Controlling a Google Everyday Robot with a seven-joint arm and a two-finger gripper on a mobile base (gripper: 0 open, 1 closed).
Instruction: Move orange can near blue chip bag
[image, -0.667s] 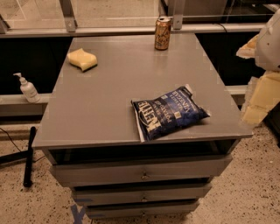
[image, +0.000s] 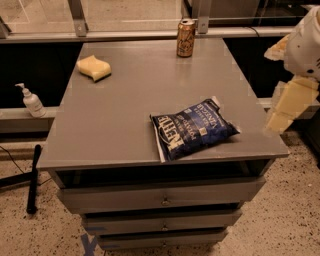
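Note:
The orange can (image: 186, 37) stands upright at the far edge of the grey table (image: 125, 115), right of centre. The blue chip bag (image: 192, 129) lies flat near the table's front right, with white "Kettle" lettering facing up. My gripper (image: 290, 106) hangs off the table's right side, level with the bag and to its right, with the white arm (image: 305, 42) above it. It holds nothing that I can see and is well apart from the can.
A yellow sponge (image: 94, 68) lies at the table's far left. Drawers (image: 160, 200) sit under the tabletop. A soap pump bottle (image: 32, 101) stands on a ledge to the left. A rail with posts (image: 77, 17) runs behind the table.
The gripper has edged slightly left, toward the table's right edge. The can, bag and sponge have not moved.

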